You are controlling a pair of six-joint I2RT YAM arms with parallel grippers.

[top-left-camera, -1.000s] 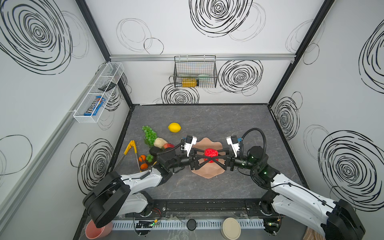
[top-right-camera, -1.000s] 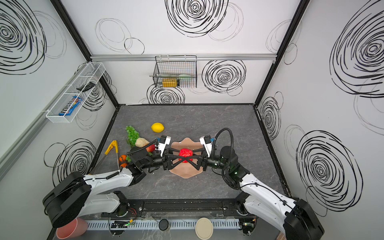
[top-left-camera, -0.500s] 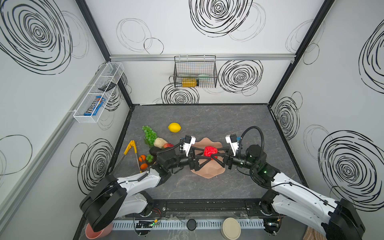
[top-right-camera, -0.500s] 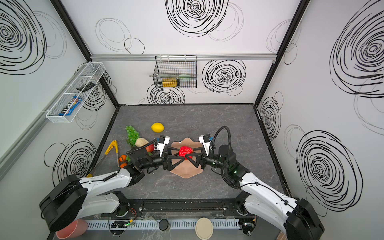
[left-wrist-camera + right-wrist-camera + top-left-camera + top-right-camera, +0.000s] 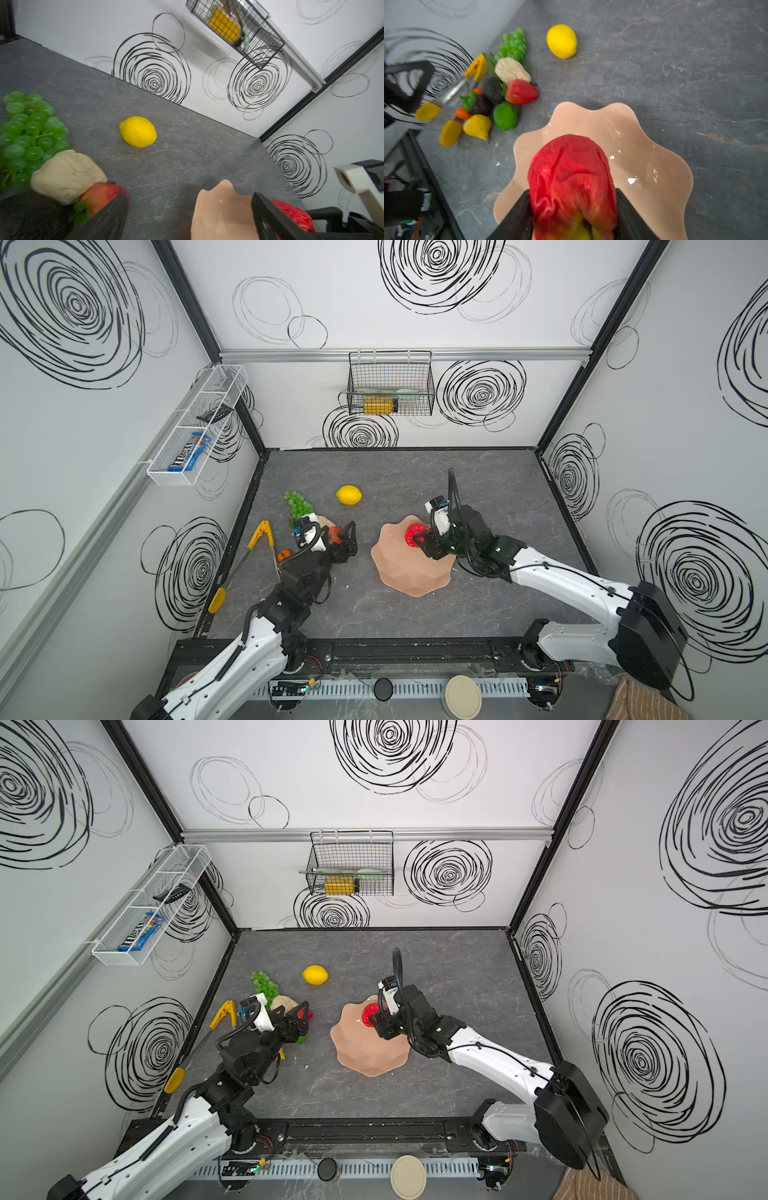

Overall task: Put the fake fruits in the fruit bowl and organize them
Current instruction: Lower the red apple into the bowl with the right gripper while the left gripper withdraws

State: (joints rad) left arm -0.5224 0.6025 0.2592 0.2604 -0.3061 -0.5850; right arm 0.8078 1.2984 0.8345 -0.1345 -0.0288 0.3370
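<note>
Leftward and back toward the fruit pile is where the left gripper (image 5: 345,536) has gone; a second ago it met the right one over the bowl (image 5: 409,576). Its fingers now stand wide apart with nothing between them, one of them just beside the strawberry (image 5: 521,92). The right gripper (image 5: 422,540) has stayed over the bowl, fingers pressed on either side of the one red apple (image 5: 571,170). The apple hangs above the bowl's far part; whether it touches the bowl I cannot tell.

The one bowl, peach-pink with a wavy rim, sits on the grey table (image 5: 478,481), right of the pile.

Counted on the table:
- one lemon (image 5: 348,494), alone, well apart from the bowl
- one bunch of green grapes (image 5: 296,504), near the left wall
- one beige pear (image 5: 66,176), touching the grapes and the strawberry
- one strawberry
- one lime (image 5: 505,116), just beside the strawberry
- one yellow pear (image 5: 477,125), next to the lime
- one dark mangosteen (image 5: 482,105)
- two small oranges (image 5: 478,91) (image 5: 463,113), either side of the mangosteen

One pair of yellow tongs (image 5: 261,534) lies between the pile and the left wall.
</note>
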